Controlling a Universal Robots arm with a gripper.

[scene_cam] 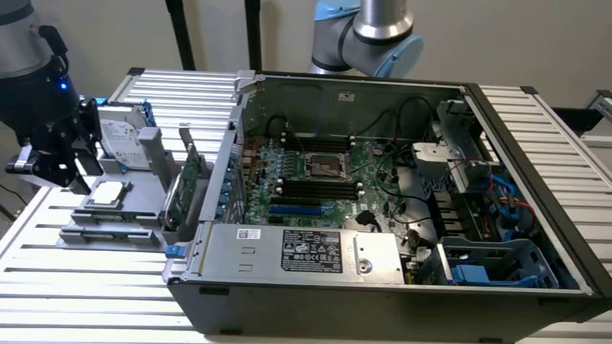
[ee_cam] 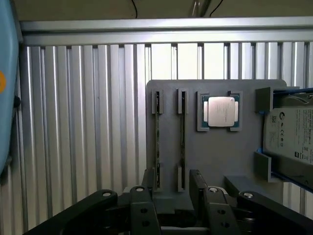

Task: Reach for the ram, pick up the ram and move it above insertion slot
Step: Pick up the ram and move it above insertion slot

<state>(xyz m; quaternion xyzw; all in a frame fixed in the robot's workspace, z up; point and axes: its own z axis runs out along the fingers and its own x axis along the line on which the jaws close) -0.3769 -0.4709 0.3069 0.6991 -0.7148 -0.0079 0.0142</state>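
Two ram sticks stand on edge in the slots of a grey holder (ee_cam: 215, 156): one (ee_cam: 157, 137) and a second (ee_cam: 182, 132) beside it, thin green edges facing up. My gripper (ee_cam: 171, 182) hovers over one end of the holder, open, its dark fingers (ee_cam: 146, 188) apart with nothing between them. The second stick's end lies in line with the gap. In the exterior view the gripper (scene_cam: 59, 168) hangs at the left above the same holder (scene_cam: 107, 231). The motherboard's black ram slots (scene_cam: 316, 188) lie inside the open computer case (scene_cam: 383, 287).
On the holder sit a silver CPU (ee_cam: 221, 111) and a hard drive (ee_cam: 293, 137). A taller green expansion card (scene_cam: 182, 185) stands between holder and case. The ribbed metal table (ee_cam: 73, 122) runs underneath. A second arm's base (scene_cam: 368, 36) stands behind the case.
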